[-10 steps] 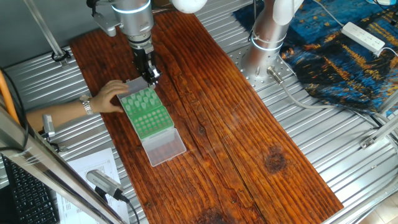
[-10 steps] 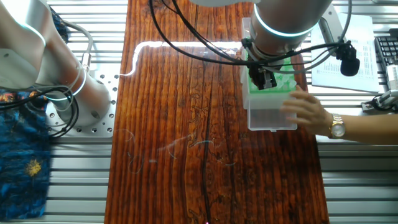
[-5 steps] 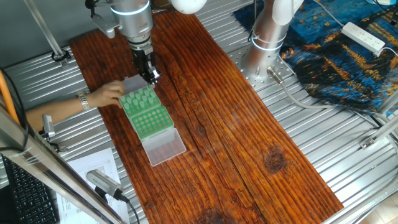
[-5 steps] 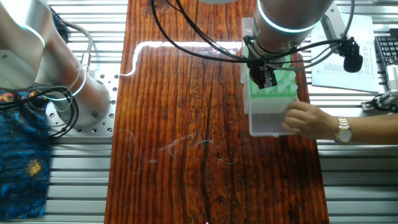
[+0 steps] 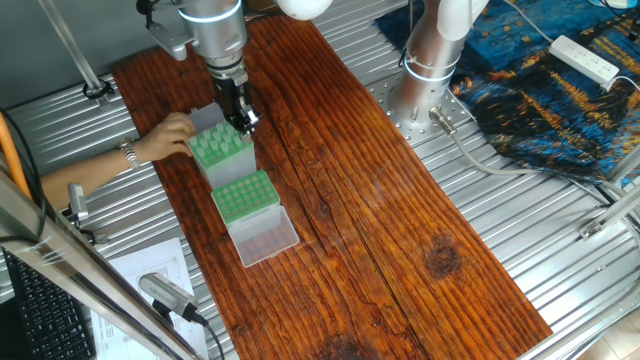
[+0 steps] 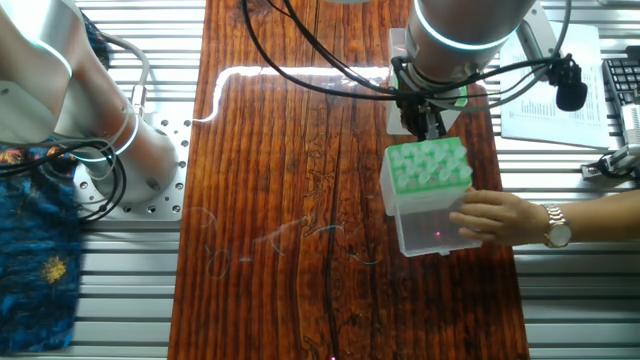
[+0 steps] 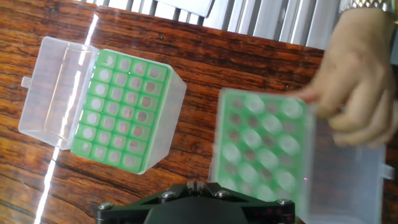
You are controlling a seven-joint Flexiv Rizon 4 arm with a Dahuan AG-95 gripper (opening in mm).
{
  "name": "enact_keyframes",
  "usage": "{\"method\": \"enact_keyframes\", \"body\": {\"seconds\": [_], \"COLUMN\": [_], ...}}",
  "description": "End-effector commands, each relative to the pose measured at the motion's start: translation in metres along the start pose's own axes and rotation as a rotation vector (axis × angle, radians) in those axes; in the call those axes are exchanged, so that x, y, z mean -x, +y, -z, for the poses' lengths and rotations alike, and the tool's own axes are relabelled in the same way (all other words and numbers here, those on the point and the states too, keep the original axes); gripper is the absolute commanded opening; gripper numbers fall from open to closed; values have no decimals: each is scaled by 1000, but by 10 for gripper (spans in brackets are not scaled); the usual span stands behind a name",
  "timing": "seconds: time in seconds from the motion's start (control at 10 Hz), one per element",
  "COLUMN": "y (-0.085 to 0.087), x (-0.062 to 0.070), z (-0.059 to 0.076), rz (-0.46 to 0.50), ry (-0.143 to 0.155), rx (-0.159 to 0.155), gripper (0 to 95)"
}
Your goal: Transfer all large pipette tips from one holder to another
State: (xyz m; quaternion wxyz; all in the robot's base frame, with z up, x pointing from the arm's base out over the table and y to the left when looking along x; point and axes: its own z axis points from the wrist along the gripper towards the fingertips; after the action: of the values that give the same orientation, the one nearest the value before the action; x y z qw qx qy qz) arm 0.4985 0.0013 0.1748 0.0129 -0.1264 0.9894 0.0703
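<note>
- Your work surface is a dark reddish wooden board [image 5: 380, 200] lying on a ribbed metal table [image 5: 520, 220], with the grain running the board's long way.
- Around it you have the arm's silver base [image 5: 425, 70] at about 1 o'clock in one fixed view, a blue patterned cloth [image 5: 540, 80] beyond it with a white power strip [image 5: 585, 58] on top, and papers [image 5: 150, 275] plus a keyboard [image 5: 40, 310] at 8 o'clock.
- The gripper [image 5: 240, 115] hangs fingers-down near the board's far end, just above the lifted green rack [image 5: 220, 148]; you cannot tell how far its fingers are parted, and nothing shows between them.
- A person's hand [image 6: 490, 215], wearing a gold wristwatch [image 6: 553, 225], holds that rack tilted and raised off the board.
- The large pipette tips [image 6: 428, 165] sit in this held rack, their whitish round tops showing in its holes; in the hand view [image 7: 261, 146] they are blurred.
- A second green rack [image 7: 124, 109] stands on the board at 9 o'clock from the held one in the hand view, its clear lid [image 7: 53, 93] hinged open; you cannot tell whether its holes hold tips.
</note>
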Motion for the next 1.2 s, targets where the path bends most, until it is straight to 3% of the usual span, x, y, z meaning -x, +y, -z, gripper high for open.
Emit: {"method": "enact_keyframes", "body": {"seconds": [0.1,1.2], "y": [1,0], "x": [0,0], "z": [0,0], "rz": [0,-12], "ry": [-3,-1], "rx": [0,-4], "gripper": [0,0]}}
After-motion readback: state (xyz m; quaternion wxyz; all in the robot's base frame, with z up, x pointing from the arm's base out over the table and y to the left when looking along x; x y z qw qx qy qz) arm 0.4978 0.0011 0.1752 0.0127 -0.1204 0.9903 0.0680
